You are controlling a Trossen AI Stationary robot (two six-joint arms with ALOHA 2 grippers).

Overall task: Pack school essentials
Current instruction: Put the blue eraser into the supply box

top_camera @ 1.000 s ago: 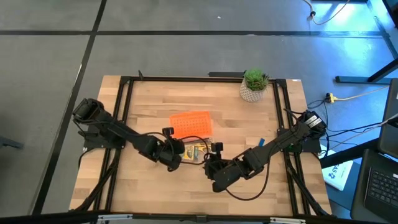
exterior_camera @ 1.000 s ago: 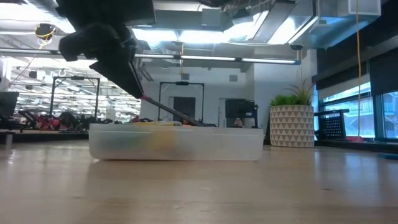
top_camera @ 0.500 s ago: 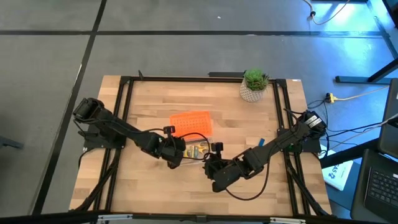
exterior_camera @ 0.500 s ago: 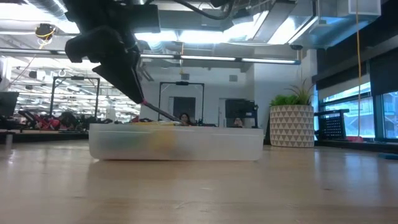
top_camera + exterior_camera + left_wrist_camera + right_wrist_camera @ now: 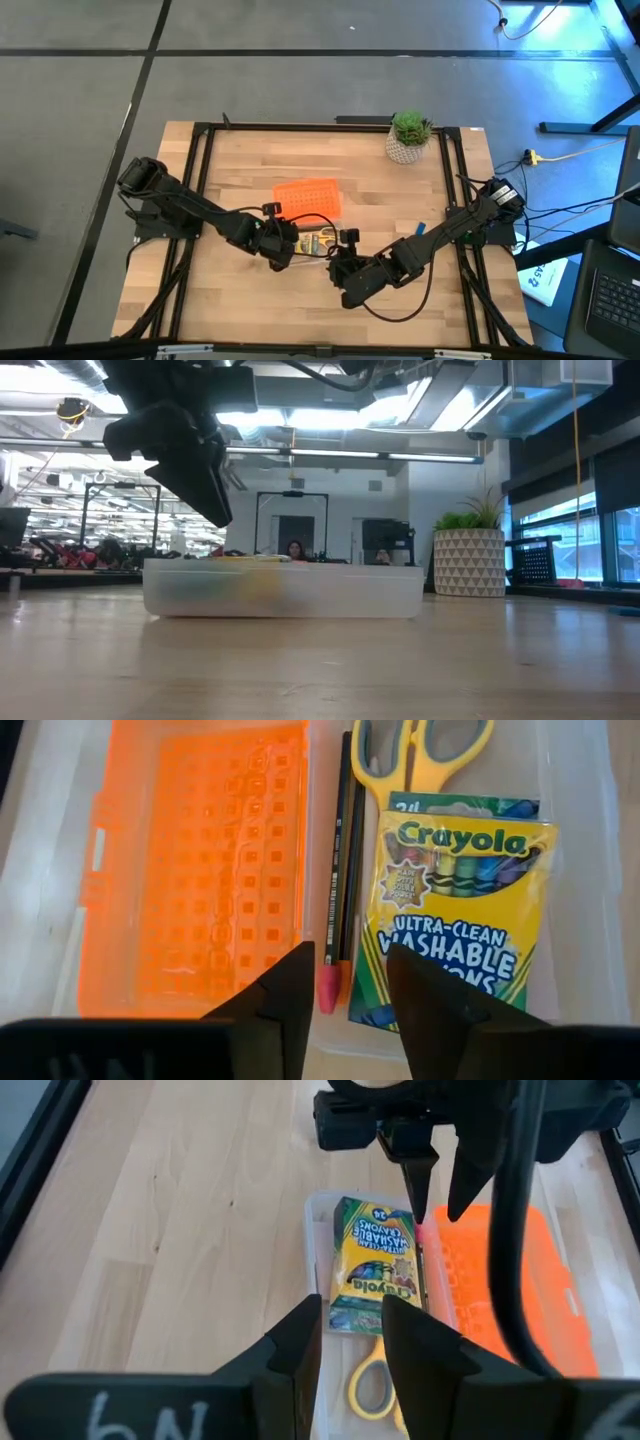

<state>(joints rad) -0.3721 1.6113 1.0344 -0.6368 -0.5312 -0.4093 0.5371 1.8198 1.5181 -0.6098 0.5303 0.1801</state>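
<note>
- Crayon box (image 5: 452, 915) lies flat in the clear case (image 5: 585, 840) at mid-table, beside the orange lid (image 5: 205, 870). Its long axis runs the length of the case, parallel to the pencils (image 5: 343, 860).
- Yellow-handled scissors (image 5: 420, 755) lie at the box's far end, handles away from the left gripper (image 5: 340, 995).
- Left gripper hangs just above the case's near end, its fingers slightly parted and empty, the pink eraser tip (image 5: 328, 988) right between them.
- Right gripper (image 5: 350, 1330) waits over the case's opposite end, fingers narrowly apart and empty; the left looks nearer to the pencils.
- Wrist views show the contents; the low view shows only the case wall (image 5: 285, 592).
</note>
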